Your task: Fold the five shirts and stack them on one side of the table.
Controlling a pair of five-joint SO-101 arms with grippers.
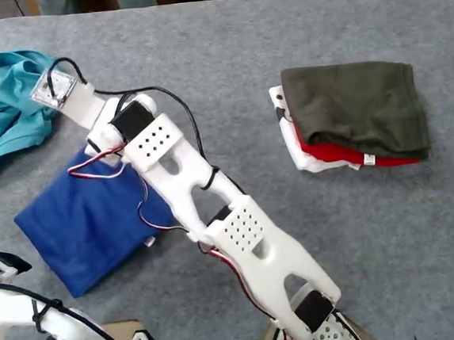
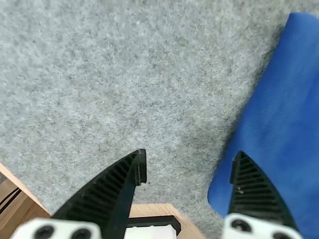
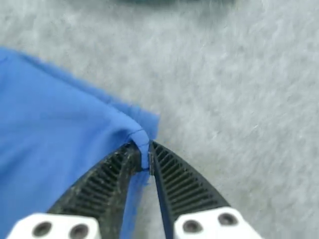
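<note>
While the right gripper [image 3: 144, 155] is clamping a corner of the folded blue shirt [image 3: 60, 124] near the tabletop's [image 1: 232, 50] left edge, probably to carry it to the stack [image 1: 353, 115] toward the right edge, the left gripper [image 2: 189, 164] is hanging just beside that shirt with its jaws apart.

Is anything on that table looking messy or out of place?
The teal shirt lies crumpled and unfolded at the far left. The blue shirt is folded but sits apart from the stack, its corner pinched by the right gripper.
</note>
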